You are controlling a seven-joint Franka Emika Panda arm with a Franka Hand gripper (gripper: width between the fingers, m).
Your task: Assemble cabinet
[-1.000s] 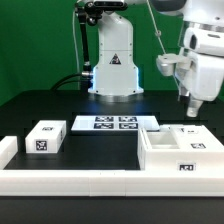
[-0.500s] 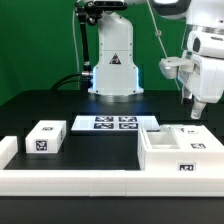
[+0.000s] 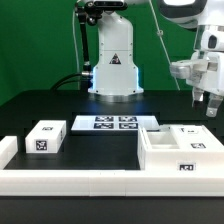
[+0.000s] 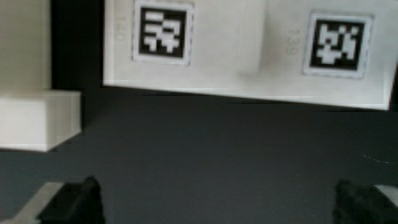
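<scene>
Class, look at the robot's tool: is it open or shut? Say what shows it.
Open. The tool shows its fingers far apart in the wrist view, only dark table between them.

The Franka arm (image 3: 185, 10) stood on its white base (image 3: 113, 62) at the back and reached across to the exterior view's right. There its white wrist housing (image 3: 197, 70) was partly cut off by the edge of the picture. Beneath the wrist the pincer (image 3: 207, 104) pointed roughly downward, held up in the air and touching nothing. In the wrist view its two dark fingertips (image 4: 73, 200) stood far apart at opposite sides of the frame, with a broad free gap between them. The jaws were spread wide and gripped nothing.
</scene>
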